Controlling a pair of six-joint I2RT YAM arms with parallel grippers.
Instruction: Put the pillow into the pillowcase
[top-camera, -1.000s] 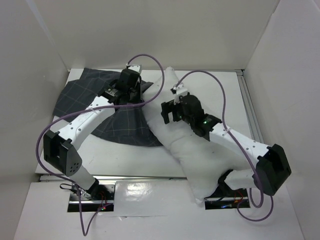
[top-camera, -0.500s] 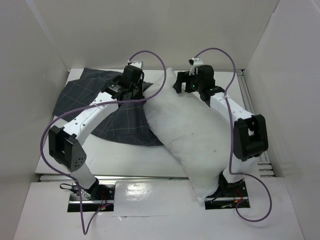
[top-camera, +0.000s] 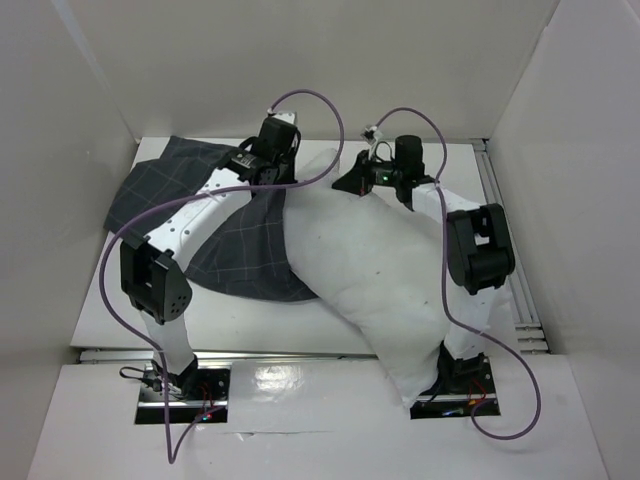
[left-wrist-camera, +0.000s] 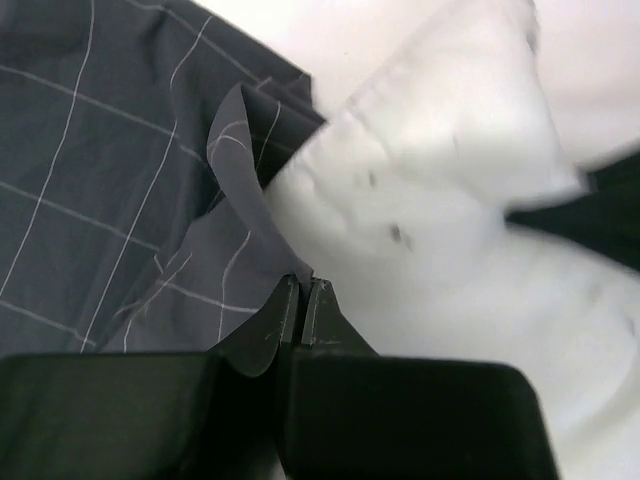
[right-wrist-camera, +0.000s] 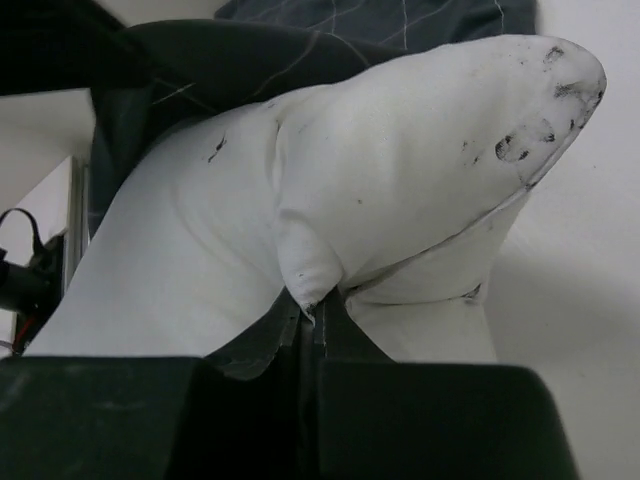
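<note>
The white pillow (top-camera: 375, 270) lies slantwise from the far middle of the table to the near right, over the right arm's base. At its left, the dark grey checked pillowcase (top-camera: 190, 215) is spread flat. My left gripper (top-camera: 283, 180) is shut on a raised fold of the pillowcase's (left-wrist-camera: 100, 180) edge, right beside the pillow (left-wrist-camera: 430, 200); in the left wrist view that gripper (left-wrist-camera: 303, 285) pinches the cloth. My right gripper (top-camera: 341, 187) is at the pillow's far corner. In the right wrist view that gripper (right-wrist-camera: 315, 305) is shut on a pinch of the pillow's (right-wrist-camera: 400, 150) cover.
White walls box in the table on three sides. A metal rail (top-camera: 500, 225) runs along the right edge. Purple cables (top-camera: 310, 100) loop above both wrists. Bare white tabletop (top-camera: 240, 320) shows in front of the pillowcase.
My right arm has swung from the pillow's middle to its far corner and its jaws have shut on the cover. My left gripper has shifted slightly right and farther, still holding the pillowcase's edge.
</note>
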